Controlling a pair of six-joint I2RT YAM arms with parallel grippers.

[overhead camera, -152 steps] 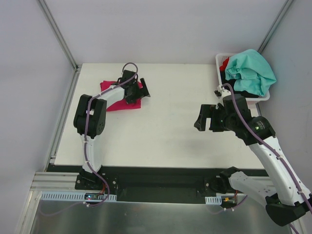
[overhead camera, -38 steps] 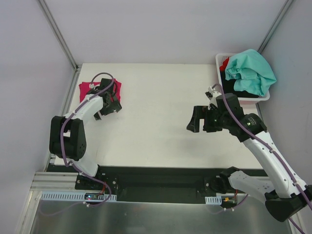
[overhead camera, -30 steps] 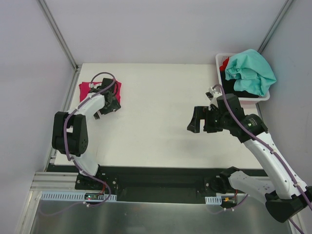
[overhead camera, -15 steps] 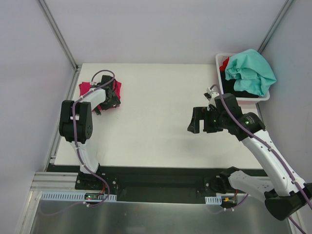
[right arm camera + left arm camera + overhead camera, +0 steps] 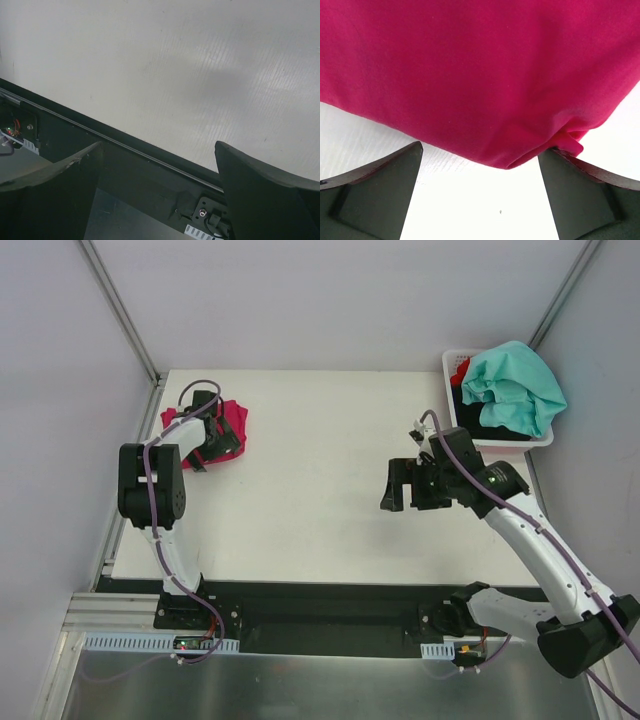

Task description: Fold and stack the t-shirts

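1. Finds the folded magenta-pink cloth t-shirt (image 5: 238,418) further left than a few seconds back, now in the far left corner of the white table (image 5: 320,440); lies flat there, released.
2. Shows the left two-finger gripper (image 5: 222,443) with jaws spread wide at the shirt's near hem (image 5: 480,75), holding nothing; reads as one shirt folded and parked, with that corner the likely base of the stack.
3. Keeps the right two-finger gripper (image 5: 400,486) hovering over bare table at the middle right, barely shifted, jaws wide and empty (image 5: 159,145); looks free to fetch the next garment.
4. Leaves the teal-mint cloth t-shirt (image 5: 515,380) heaped on the white plastic basket (image 5: 447,370) at the far right corner, above a black cloth shirt (image 5: 490,426) and a red cloth shirt (image 5: 460,368); all unfolded.
5. Hides part of the magenta bundle under the left arm (image 5: 150,480) from overhead; crops it in the left wrist view to one sheet and a puckered corner, so cannot judge the fold's neatness; shows no label; buries black and red too deep to tell their shape.
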